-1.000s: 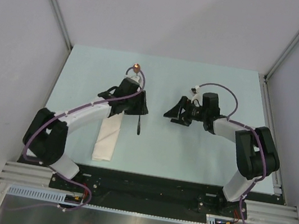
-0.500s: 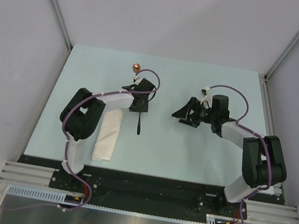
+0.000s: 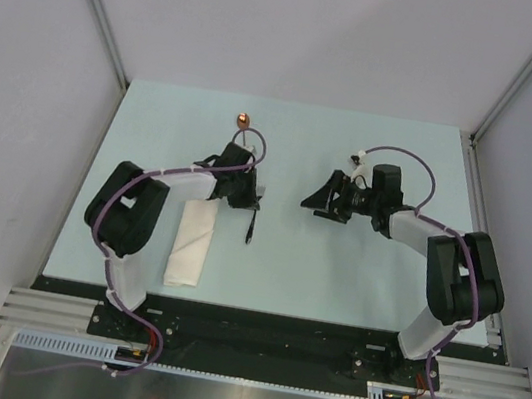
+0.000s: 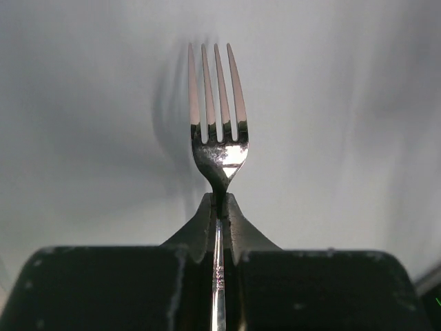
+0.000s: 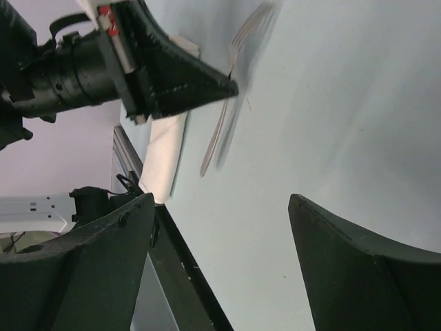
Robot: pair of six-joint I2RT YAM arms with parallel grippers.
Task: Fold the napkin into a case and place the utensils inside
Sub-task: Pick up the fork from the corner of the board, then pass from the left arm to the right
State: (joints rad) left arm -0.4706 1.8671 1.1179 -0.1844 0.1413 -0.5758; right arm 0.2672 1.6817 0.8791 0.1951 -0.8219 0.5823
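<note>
Left gripper (image 4: 219,207) clamped on fork (image 4: 218,131) at its neck, tines pointing away. Held just under the head, probably so the handle can be steered into the case (image 3: 191,243), which lies at 7 o'clock of it. Spoon (image 3: 243,119) lies free at 12 o'clock. Right gripper (image 3: 332,198) jaws apart, empty. Left wrist view shows the pinch; overhead shows the handle and tines.
</note>
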